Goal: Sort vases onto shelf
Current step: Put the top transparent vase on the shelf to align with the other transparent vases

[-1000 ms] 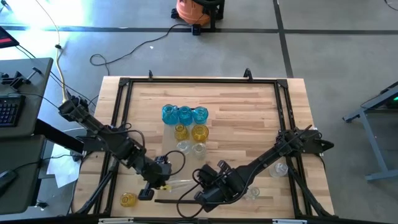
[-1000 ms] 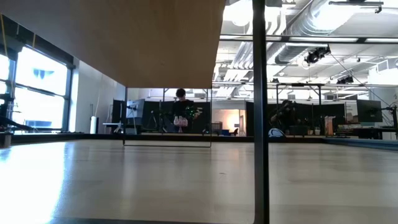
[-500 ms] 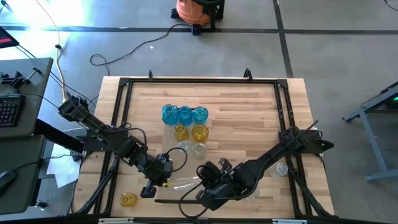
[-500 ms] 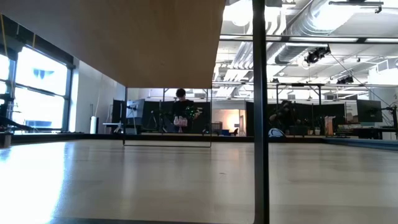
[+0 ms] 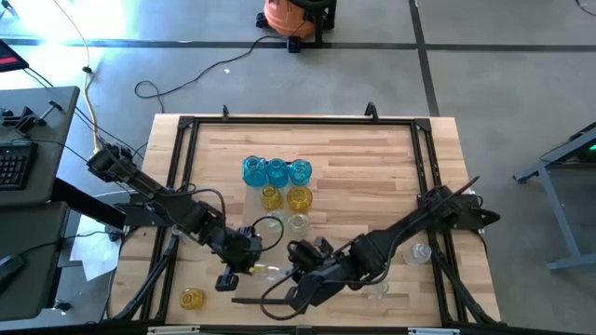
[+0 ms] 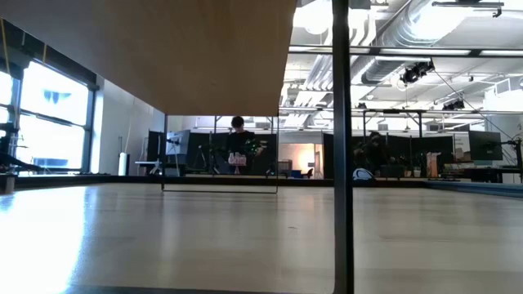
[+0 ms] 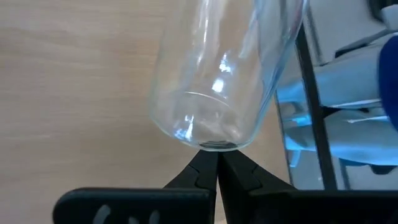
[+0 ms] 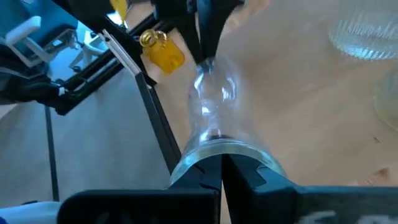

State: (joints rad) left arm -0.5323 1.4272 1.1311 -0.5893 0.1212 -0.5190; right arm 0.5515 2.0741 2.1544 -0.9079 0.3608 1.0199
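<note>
A clear vase (image 5: 271, 272) lies level near the table's near edge, between my two grippers. My left gripper (image 5: 250, 267) is at its left end and my right gripper (image 5: 292, 278) at its right end; both are shut on it. The vase (image 7: 217, 74) fills the left wrist view and stretches away from my fingers in the right wrist view (image 8: 211, 99). Blue vases (image 5: 277, 171), yellow vases (image 5: 285, 198) and clear vases (image 5: 287, 221) stand in rows at mid-table. A pale wood panel (image 6: 163, 49), seemingly the shelf, hangs overhead in the low view. My left gripper pinches the rim of the vase's left end (image 7: 214, 147) between its two fingertips, coming slanted down from the table's left. My right gripper pinches the wide rim of the vase's right end (image 8: 219, 150) between its fingertips, coming slanted down from the right. Whether the vase clears the table I cannot tell.
A yellow vase (image 5: 192, 298) sits by the near-left corner. Two clear vases (image 5: 419, 251) (image 5: 377, 290) are beside my right arm. A black frame (image 5: 186, 122) runs around the tabletop, and a thin dark bar (image 5: 265, 300) lies near the near edge.
My right arm has reached farther toward the table's left, bringing its gripper up to the clear vase's right end. My left gripper has shifted slightly toward the right and far side, still at the vase's left end.
</note>
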